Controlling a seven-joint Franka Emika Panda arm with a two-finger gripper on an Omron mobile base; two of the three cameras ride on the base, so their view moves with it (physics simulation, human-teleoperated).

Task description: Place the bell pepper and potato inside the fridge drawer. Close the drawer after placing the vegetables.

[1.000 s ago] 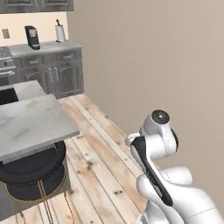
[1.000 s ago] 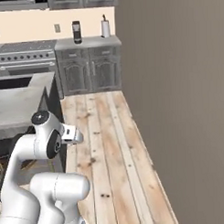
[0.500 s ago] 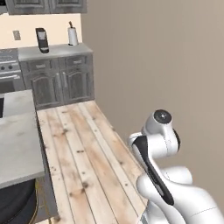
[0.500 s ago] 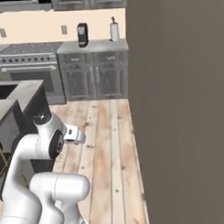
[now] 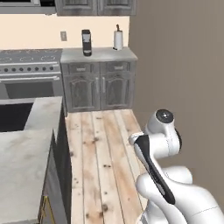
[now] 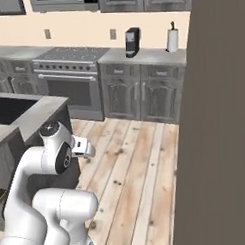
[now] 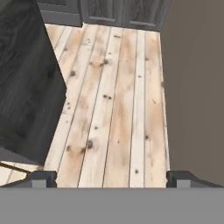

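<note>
Since the gripper (image 7: pixel 109 179) hangs over the wooden floor (image 7: pixel 113 109), jaws wide open and holding nothing, I cannot see pepper, potato or drawer — the robot might bump the brown wall (image 7: pixel 192 87).

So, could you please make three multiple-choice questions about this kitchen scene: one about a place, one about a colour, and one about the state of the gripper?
1. Where does the paper towel roll stand?
A. on the floor
B. on the grey counter against the back wall
C. on the stove

2. What colour is the floor?
A. light wood
B. white tile
C. black

3. How do the gripper's jaws stand?
A. shut on a vegetable
B. shut and empty
C. wide open and empty

Answers:
1 B: the paper towel roll stands on the grey counter, near the dark coffee machine.
2 A: the floor is pale planks.
3 C: in the hand view the gripper has its fingertips far apart, with bare floor between.
</note>
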